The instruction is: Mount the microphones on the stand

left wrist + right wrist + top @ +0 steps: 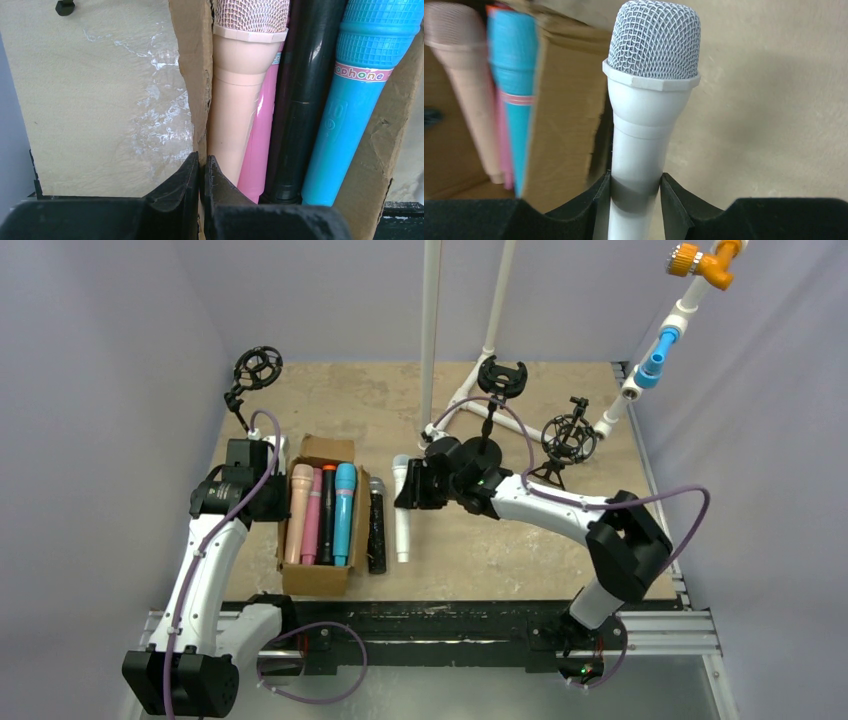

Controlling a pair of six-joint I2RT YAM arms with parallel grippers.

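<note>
**Right arm on white mic, left arm pinching box**

White microphone [649,115] lies near the table's middle, just right of the black microphone [376,530] beside the box [192,75]. It looks like light, rigid, slick plastic, so grip mid-body below the mesh head. Right gripper [634,182] jaws are clamped on its body. Left gripper [201,161] jaws are nearly closed, pinching the box's left wall.

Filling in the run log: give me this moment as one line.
left jaws: shut on brown cardboard box | right jaws: shut on white mesh-headed microphone | black ring mounts: empty
</note>
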